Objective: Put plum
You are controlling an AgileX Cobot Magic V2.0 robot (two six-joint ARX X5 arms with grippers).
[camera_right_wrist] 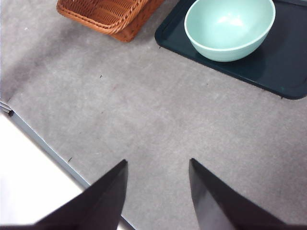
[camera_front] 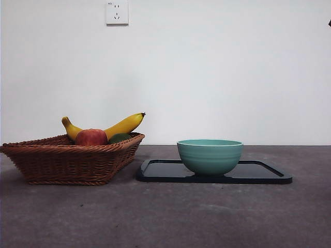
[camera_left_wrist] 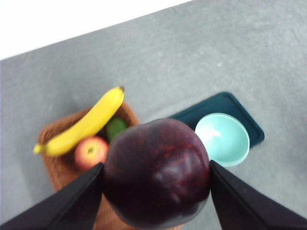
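In the left wrist view the glossy dark maroon plum [camera_left_wrist: 157, 171] fills the space between the black jaws of my left gripper [camera_left_wrist: 156, 181], which is shut on it, high above the wicker basket [camera_left_wrist: 55, 170] and the green bowl [camera_left_wrist: 223, 139]. In the front view the plum and the left gripper are out of frame. My right gripper [camera_right_wrist: 157, 167] hangs open over bare grey table near the table's edge, with nothing between its jaws. The bowl [camera_front: 209, 156] stands on a dark tray [camera_front: 264, 174], right of the basket [camera_front: 72, 160].
The basket holds a banana [camera_front: 121, 125], a red-and-yellow apple [camera_front: 91, 137] and a dark green fruit [camera_front: 120, 138]. A black tip of an arm [camera_front: 329, 22] shows at the top right corner. A wall socket [camera_front: 117, 12] sits on the white wall behind.
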